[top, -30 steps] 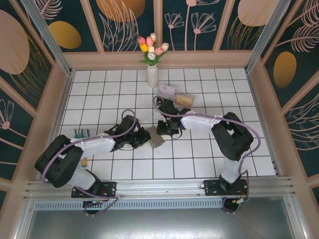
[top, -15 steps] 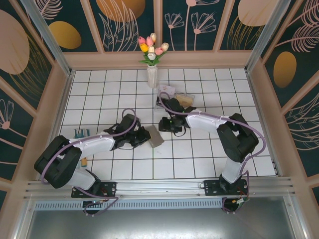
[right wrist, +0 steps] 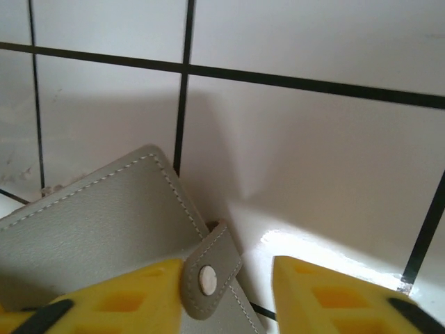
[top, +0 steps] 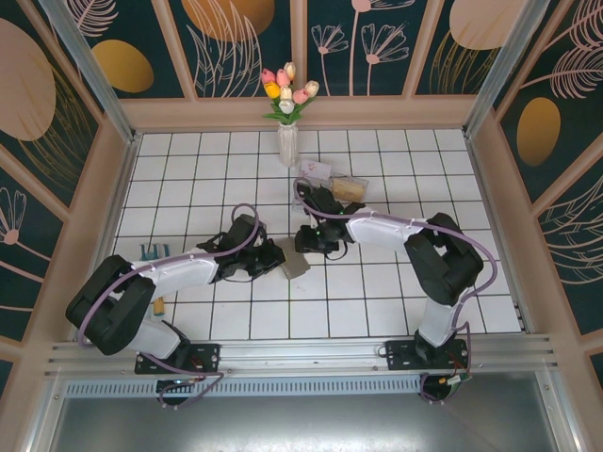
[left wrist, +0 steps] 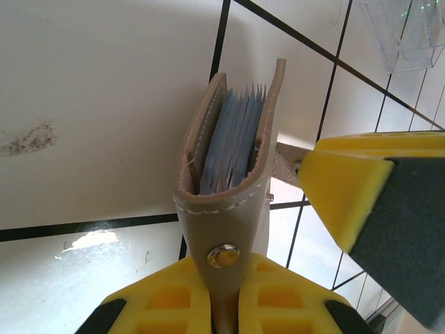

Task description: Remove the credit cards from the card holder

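From above, my left tool clamps the holder near the middle of the bench. My right tool hangs just beside it on the far side. I judge this a two-handed set-up: one side steadies, the other pulls.

At my left wrist, the fingers are closed on the holder's folded end, with the snap stud between them. The holder stands on edge and its two panels gape away from me. The cards are packed inside as blue-grey edges, none out yet. One pad of my right tool sits just beside the right panel; I cannot tell whether it touches. A clear tray lies beyond.

At my right wrist, the jaws stand apart and hold nothing. The tab lies in the gap, close to one finger, with a grey panel beside it. I judge I am lining up for a pinch.
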You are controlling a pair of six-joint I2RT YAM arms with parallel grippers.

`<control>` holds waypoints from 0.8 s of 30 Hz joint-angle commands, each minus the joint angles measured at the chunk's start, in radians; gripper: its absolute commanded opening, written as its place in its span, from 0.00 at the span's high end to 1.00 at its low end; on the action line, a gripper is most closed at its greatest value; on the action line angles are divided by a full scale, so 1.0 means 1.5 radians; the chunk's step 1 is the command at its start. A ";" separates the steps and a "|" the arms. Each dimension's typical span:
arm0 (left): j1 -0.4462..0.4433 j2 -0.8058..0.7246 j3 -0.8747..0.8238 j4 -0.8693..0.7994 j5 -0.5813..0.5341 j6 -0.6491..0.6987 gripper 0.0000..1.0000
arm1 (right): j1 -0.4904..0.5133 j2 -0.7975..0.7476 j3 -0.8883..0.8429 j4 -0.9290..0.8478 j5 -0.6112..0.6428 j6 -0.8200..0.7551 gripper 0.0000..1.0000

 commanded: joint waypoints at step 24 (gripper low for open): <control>0.023 -0.001 0.089 -0.131 -0.064 0.056 0.31 | 0.009 -0.021 0.058 -0.090 0.051 -0.027 0.93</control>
